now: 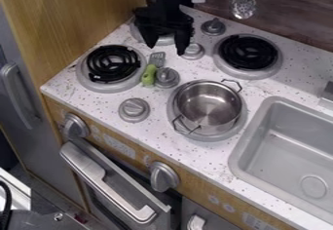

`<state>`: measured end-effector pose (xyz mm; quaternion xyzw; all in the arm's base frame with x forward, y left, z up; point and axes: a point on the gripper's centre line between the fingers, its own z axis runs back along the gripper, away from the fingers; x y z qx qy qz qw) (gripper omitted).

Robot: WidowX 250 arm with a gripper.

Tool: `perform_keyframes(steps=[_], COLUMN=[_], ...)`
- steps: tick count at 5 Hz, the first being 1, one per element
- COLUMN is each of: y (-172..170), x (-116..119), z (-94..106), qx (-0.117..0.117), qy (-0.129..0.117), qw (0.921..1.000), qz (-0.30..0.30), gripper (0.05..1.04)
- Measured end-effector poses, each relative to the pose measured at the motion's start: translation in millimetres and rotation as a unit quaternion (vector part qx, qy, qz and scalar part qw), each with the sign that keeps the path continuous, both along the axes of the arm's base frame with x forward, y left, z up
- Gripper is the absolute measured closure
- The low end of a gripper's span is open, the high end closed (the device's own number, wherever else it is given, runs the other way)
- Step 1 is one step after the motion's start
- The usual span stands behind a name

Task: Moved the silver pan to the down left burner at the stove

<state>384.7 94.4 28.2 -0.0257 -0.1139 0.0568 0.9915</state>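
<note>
Claw (166, 47) hangs open, black and angular, apart from the round, smooth-walled metal pan (209, 105).

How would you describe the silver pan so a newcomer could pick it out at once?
Find the grey sink in the speckled counter. Left of it in view sits the silver pan. Unlike the nearby burners with black coils, it has two wire handles.

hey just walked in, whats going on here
The robot's open gripper hangs over the back of the stove top, holding nothing. The silver pan sits on the front right burner, not the front left one. A green-handled spatula lies beside the left one.
</note>
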Motion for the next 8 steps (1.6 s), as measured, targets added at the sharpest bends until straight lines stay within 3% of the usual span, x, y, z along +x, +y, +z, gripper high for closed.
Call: perform_keyframes(steps=[1, 2, 3, 5, 6, 7, 8], y=[-1.8, 18.8, 64.2, 76.1, 54.5, 29.7, 15.0], x=[-4.8, -5.1, 0.0, 9.7, 8.4, 6.7, -9.3], z=[-16.0, -32.8, -36.5, -31.5, -26.4, -6.6, 2.6], qx=[-0.006, 0.003, 0.006, 0.020, 0.017, 0.021, 0.017], qy=[0.021, 0.048, 0.062, 0.049, 0.043, 0.018, 0.008], qw=[0.9998, 0.9979, 0.9919, 0.9918, 0.9947, 0.9984, 0.9994], qz=[0.000, 0.043, 0.110, 0.116, 0.091, 0.050, 0.030], gripper=[0.084, 0.083, 0.084, 0.084, 0.083, 0.083, 0.083])
